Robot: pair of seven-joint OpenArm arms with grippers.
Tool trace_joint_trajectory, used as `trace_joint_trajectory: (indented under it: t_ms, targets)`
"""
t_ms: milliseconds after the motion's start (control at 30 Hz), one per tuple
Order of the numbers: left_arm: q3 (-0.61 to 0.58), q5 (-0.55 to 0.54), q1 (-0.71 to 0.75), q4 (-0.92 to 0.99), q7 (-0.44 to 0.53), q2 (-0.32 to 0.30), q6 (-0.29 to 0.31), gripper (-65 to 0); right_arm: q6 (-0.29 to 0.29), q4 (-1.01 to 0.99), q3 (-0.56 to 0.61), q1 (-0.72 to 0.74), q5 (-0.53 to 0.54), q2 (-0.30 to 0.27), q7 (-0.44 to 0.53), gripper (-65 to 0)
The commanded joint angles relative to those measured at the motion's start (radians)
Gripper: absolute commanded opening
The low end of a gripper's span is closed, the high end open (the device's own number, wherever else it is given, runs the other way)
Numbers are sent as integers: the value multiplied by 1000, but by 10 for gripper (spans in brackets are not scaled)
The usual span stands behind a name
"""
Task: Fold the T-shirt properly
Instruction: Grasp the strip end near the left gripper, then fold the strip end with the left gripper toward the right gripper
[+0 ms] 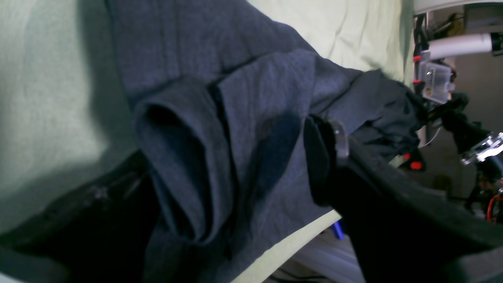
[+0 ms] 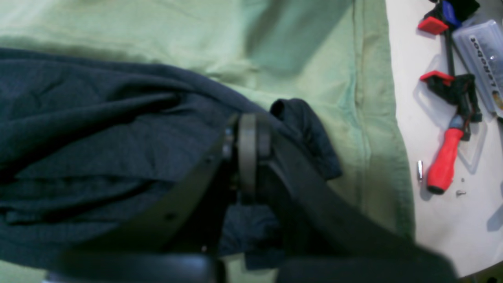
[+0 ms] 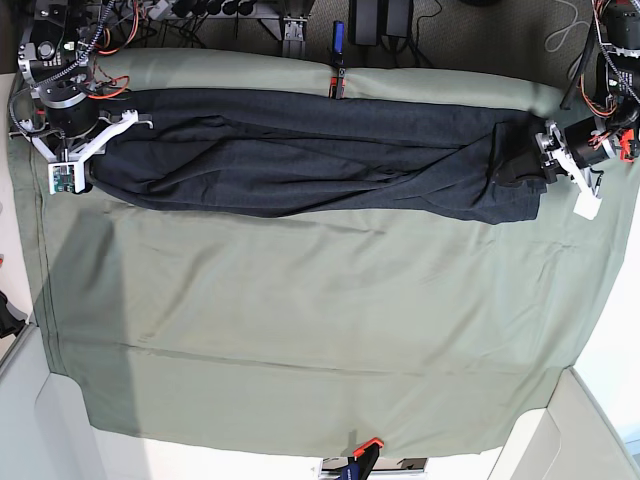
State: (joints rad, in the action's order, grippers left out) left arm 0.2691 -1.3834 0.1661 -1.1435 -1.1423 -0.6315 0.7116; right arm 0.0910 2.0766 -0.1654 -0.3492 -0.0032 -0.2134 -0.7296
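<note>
Shirt (image 3: 300, 165): stretched in a long, rumpled band across the far side of the counter (image 3: 300, 330).
Left gripper (image 3: 548, 150): wide, at one end.
Right gripper (image 3: 85, 150): clamped on the other end.
Progress: early; neat folds still to make.
</note>
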Motion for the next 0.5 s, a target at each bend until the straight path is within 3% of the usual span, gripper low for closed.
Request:
trace_joint_trajectory:
  t_ms: [0,67,167,300,467]
  targets:
    - [-9,47,6,-13,-58,-5,-14,-234,3,18,-5,5,5,-8,23,-650]
    - [-9,90,6,-23,-29,-5,-14,-331,3,18,-5,6,5,-8,24,-650]
    - [-9,167,6,-23,52,-6,-14,-640,3,18,-5,6,4,-8,26,-650]
    - [22,265,-1,-24,90,-7,-14,-650,3,18,-6,5,3,-8,26,-650]
    - [169,357,-3,-62,212,-32,-14,-650,3,18,-5,5,0,-8,26,-650]
